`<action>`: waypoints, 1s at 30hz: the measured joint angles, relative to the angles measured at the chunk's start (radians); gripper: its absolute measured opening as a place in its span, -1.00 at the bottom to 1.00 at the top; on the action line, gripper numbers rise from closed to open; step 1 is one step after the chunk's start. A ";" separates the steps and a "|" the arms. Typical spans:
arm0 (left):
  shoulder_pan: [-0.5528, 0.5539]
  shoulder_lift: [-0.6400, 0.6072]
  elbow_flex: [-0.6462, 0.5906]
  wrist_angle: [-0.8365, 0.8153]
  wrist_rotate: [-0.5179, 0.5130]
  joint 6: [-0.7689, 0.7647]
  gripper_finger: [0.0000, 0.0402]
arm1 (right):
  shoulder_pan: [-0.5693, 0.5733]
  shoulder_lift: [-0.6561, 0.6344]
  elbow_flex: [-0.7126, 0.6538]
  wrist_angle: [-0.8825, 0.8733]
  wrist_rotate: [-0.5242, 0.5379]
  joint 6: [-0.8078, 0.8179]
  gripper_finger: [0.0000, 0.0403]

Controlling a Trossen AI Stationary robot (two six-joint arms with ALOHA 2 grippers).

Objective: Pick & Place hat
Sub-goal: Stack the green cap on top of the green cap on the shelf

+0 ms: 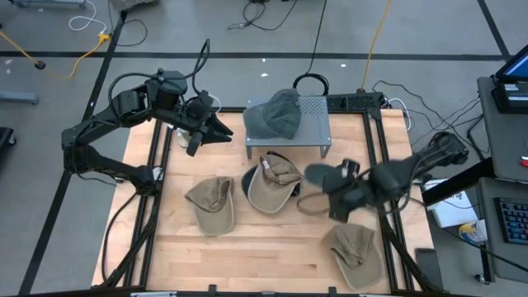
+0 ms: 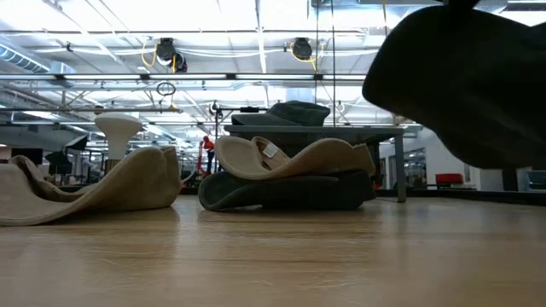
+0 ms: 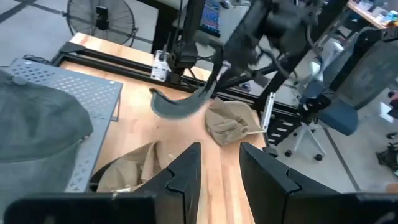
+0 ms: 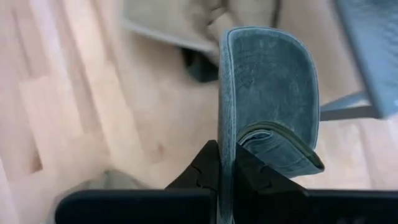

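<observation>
My right gripper hovers right of the table's middle, shut on a dark blue-grey cap. A grey-green hat rests on the perforated grey stand at the far middle. One tan hat lies on a dark hat in front of the stand. Another tan hat lies to its left, and a third near the right front corner. My left gripper is open and hangs in the air left of the stand. My right gripper pinches the dark cap between its two fingers, on a thin edge at the base of the brim. The brim sticks out past the fingertips toward the table's left. The cap is lifted clear of the table, and a strap loop hangs below.
Black rails run along the table's left and right sides. Bare wood lies along the near edge, between the left and right tan hats. Cables and a desk with a keyboard stand beyond the table's right side.
</observation>
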 joint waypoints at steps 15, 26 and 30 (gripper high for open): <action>0.000 0.000 0.000 0.000 -0.109 -0.003 -0.43 | -0.215 -0.251 0.000 0.103 -0.003 -0.247 -0.95; 0.000 0.000 0.000 0.170 -0.121 -0.061 -0.43 | -0.322 -0.336 0.000 0.525 -0.066 -0.662 -0.96; 0.000 0.000 0.000 0.244 -0.118 -0.074 -0.43 | -0.357 -0.334 0.000 0.682 -0.160 -0.780 -0.96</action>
